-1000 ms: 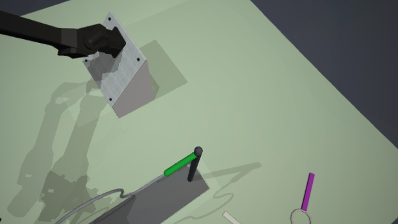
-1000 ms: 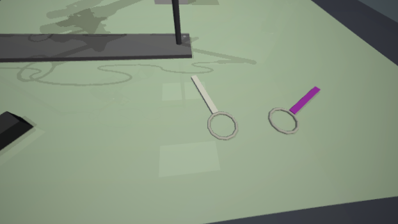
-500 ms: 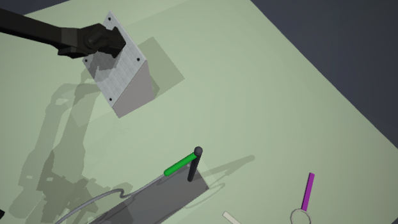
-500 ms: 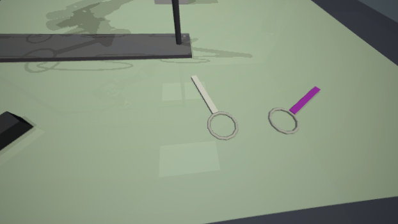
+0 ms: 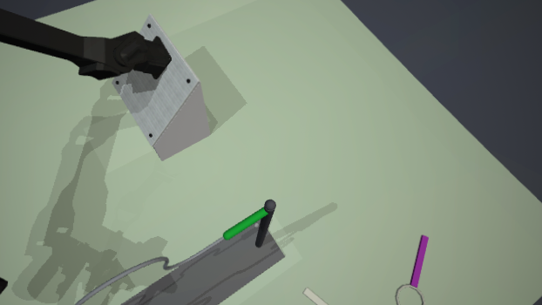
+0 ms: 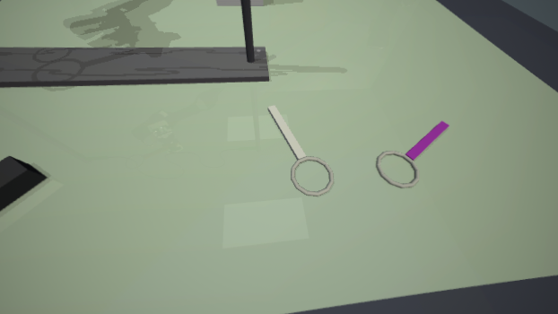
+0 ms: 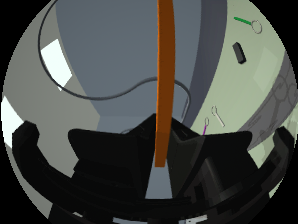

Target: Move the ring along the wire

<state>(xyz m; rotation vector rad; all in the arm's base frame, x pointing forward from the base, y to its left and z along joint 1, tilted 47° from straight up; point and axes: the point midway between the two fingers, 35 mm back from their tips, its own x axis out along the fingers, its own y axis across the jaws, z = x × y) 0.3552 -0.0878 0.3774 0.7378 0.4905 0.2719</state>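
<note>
The orange handle (image 7: pixel 165 60) runs upward through the wrist view, its lower end between the fingers. My gripper (image 7: pixel 160 117) is shut on it. The ring itself is outside all views, so whether the wire passes through it cannot be seen. The thin grey wire (image 5: pixel 109 278) (image 7: pixel 90 98) bends in curves; in the wrist view it shows on both sides of the handle, and the gap between them cannot be judged. One green part (image 5: pixel 246 224) joins the black post (image 5: pixel 264 228) (image 6: pixel 248 33). The other post and green part are not in view.
The posts' dark board (image 5: pixel 244 272) (image 6: pixel 179 65) lies on the table. Loose rings with a white handle (image 6: pixel 287 132) (image 7: pixel 218 117) and a purple handle (image 5: pixel 420 261) (image 6: pixel 427 140) lie beyond it. A black block (image 6: pixel 15 184) (image 7: pixel 239 53) and a green-handled ring (image 7: pixel 243 21) also lie there. A slanted metal-topped block (image 5: pixel 167 98) stands below the arm.
</note>
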